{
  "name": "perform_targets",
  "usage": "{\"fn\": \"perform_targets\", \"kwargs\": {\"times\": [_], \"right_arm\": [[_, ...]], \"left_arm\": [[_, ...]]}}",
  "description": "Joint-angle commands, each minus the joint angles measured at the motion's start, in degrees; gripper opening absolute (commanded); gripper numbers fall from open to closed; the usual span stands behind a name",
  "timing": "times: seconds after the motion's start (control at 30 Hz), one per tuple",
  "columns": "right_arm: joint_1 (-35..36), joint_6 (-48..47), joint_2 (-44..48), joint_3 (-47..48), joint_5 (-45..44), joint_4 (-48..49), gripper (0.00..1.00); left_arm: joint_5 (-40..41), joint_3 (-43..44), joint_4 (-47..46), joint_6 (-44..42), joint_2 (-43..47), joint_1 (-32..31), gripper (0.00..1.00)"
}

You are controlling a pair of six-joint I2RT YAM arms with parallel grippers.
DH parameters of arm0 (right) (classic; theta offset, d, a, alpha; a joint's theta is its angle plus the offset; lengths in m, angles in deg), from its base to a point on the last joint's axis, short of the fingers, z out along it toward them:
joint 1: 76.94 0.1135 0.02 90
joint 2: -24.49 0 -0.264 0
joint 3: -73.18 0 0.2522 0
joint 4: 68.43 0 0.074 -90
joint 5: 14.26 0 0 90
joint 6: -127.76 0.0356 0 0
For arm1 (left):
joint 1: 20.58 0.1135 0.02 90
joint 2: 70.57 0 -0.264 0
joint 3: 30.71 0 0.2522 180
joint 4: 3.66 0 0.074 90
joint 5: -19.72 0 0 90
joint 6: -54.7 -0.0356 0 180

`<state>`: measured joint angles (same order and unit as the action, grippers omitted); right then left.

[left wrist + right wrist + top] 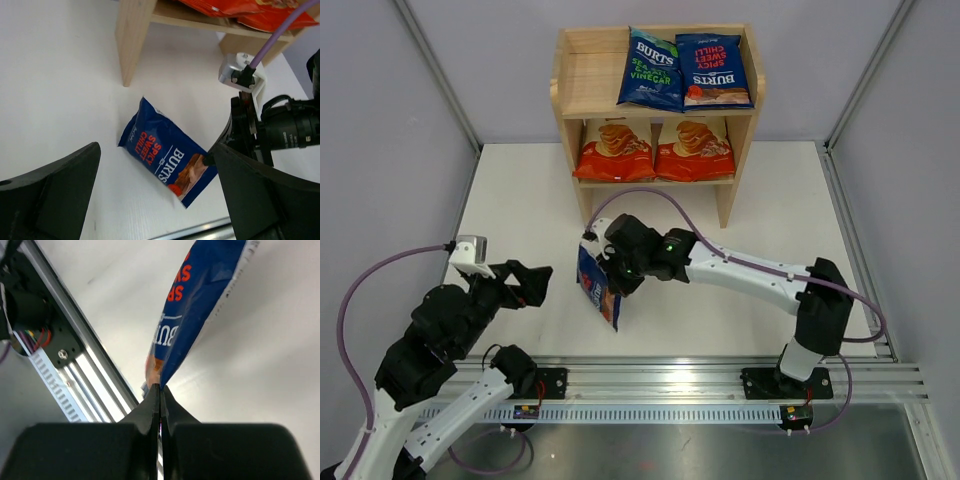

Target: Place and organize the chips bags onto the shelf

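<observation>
My right gripper (612, 280) is shut on the edge of a dark blue red-lettered Burts bag (597, 288) and holds it tilted above the table; the bag also shows in the left wrist view (167, 156) and the right wrist view (192, 310). The wooden shelf (570, 100) stands at the back. Its top tier holds a green-lettered Burts bag (651, 68) and a red-accented Burts bag (714, 70). Its lower tier holds two Cassava Chips bags (614, 150) (695, 148). My left gripper (538, 283) is open and empty, left of the held bag.
White tabletop (520, 210) with grey walls on three sides. A metal rail (670, 385) runs along the near edge. A purple cable (650, 195) loops from the right arm in front of the shelf. The shelf's top tier left part (590, 80) is bare.
</observation>
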<state>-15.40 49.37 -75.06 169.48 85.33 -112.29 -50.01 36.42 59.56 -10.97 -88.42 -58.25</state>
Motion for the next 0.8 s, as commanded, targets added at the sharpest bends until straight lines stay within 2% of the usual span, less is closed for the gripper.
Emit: {"fn": "perform_targets", "kwargs": {"times": [0.0, 0.13, 0.37, 0.47, 0.5, 0.6, 0.7, 0.77], "right_arm": [[-0.01, -6.78, 8.47, 3.06, -5.19, -13.38, 0.00], [0.07, -8.19, 15.51, 3.59, -5.37, -19.80, 0.00], [0.34, -8.80, 24.83, 6.66, -1.16, -30.52, 0.00], [1.65, -10.64, 26.94, 7.98, 2.79, -35.53, 0.00], [2.09, -10.74, 27.30, 8.25, 3.07, -36.50, 0.00], [2.53, -11.27, 28.87, 9.04, 5.44, -38.71, 0.00], [3.76, -11.26, 30.46, 10.00, 7.99, -40.46, 0.00], [4.73, -13.18, 31.51, 11.14, 10.79, -42.13, 0.00]], "left_arm": [[-11.81, -1.15, -6.29, -2.89, -2.63, 0.05, 0.99], [-28.65, -4.40, -13.23, -4.21, -5.53, 0.05, 0.99], [-44.78, -13.63, -32.81, -0.17, -7.81, 0.05, 0.99], [-50.32, -18.28, -44.50, 0.19, -10.54, 0.05, 0.99], [-51.11, -19.69, -52.88, 0.18, -12.02, 0.05, 0.99], [-56.73, -25.14, -69.24, 2.90, -15.19, 0.05, 0.99], [-60.60, -25.94, -73.88, 2.74, -20.64, 0.05, 0.99], [-63.59, -25.77, -73.54, 1.16, -23.98, 0.05, 0.99]]}}
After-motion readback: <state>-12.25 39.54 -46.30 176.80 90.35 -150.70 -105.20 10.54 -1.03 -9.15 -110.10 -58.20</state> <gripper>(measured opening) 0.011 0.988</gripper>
